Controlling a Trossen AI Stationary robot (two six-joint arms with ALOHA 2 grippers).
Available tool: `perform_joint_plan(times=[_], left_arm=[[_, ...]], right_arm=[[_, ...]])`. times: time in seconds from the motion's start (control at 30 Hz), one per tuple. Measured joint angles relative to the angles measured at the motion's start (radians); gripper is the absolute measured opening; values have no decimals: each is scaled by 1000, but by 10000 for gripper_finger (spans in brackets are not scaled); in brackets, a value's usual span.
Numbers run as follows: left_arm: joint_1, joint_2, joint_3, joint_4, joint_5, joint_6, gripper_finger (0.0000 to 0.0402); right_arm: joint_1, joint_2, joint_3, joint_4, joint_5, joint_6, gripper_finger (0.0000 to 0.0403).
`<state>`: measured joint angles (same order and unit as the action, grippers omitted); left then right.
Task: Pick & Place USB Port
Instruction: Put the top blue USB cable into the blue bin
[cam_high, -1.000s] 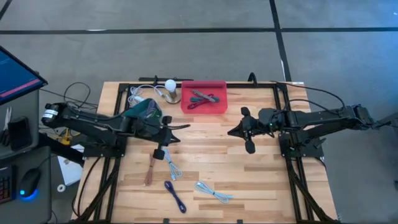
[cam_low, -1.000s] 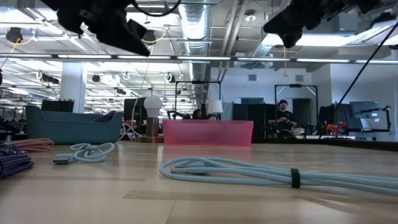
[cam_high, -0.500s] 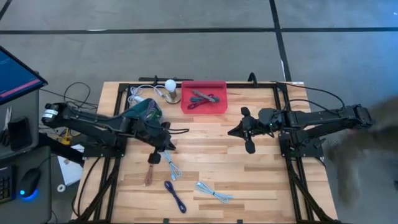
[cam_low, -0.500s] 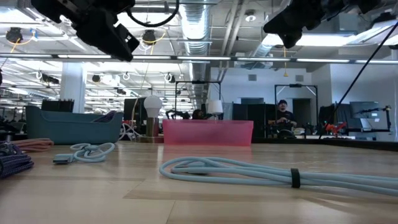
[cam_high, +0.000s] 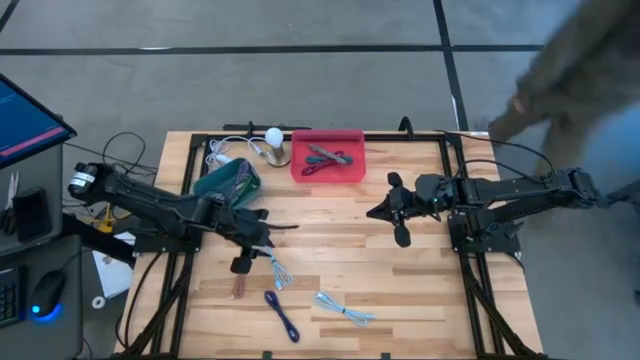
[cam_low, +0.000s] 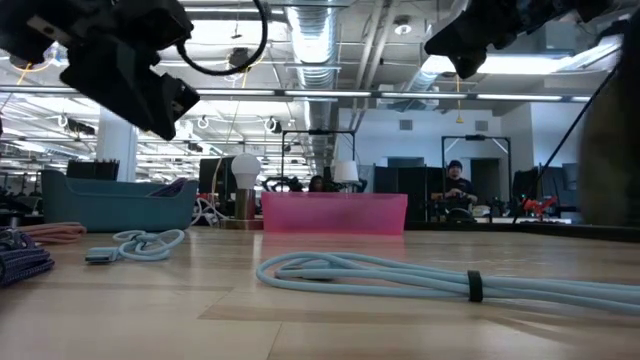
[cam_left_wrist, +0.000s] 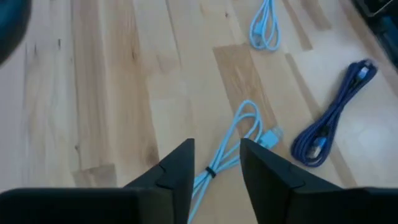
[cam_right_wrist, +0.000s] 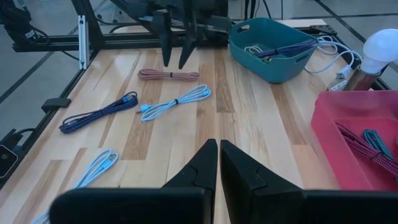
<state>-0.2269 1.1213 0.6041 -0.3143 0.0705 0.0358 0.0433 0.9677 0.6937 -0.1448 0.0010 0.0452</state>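
Several coiled USB cables lie flat on the wooden table: a light blue one (cam_high: 275, 270) (cam_left_wrist: 224, 158), a dark blue one (cam_high: 282, 314) (cam_left_wrist: 329, 124), a second light blue one (cam_high: 345, 308) and a pinkish one (cam_high: 240, 285). My left gripper (cam_high: 258, 242) (cam_left_wrist: 216, 168) hangs open above the first light blue cable, fingers pointing down and clear of it. My right gripper (cam_high: 385, 208) (cam_right_wrist: 218, 158) waits shut at mid-table right, holding nothing. The red bin (cam_high: 327, 155) and the teal bin (cam_high: 225, 180) at the far side both hold cables.
A white bulb lamp (cam_high: 273, 140) stands between the two bins. A person (cam_high: 580, 70) moves past the table's far right corner. Bare wood lies between the two arms and along the near right of the table.
My left gripper has moved from beside the teal bin toward the table's near edge and a little left, and has come down over the light blue cable. A person has come into view at the far right. The cables have not moved.
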Motion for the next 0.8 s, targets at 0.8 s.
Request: perform_joint_plan(times=[0.8], left_arm=[[-8,20,-175,132,-86,-97,179]], right_arm=[[0,0,0,0,0,0,12]])
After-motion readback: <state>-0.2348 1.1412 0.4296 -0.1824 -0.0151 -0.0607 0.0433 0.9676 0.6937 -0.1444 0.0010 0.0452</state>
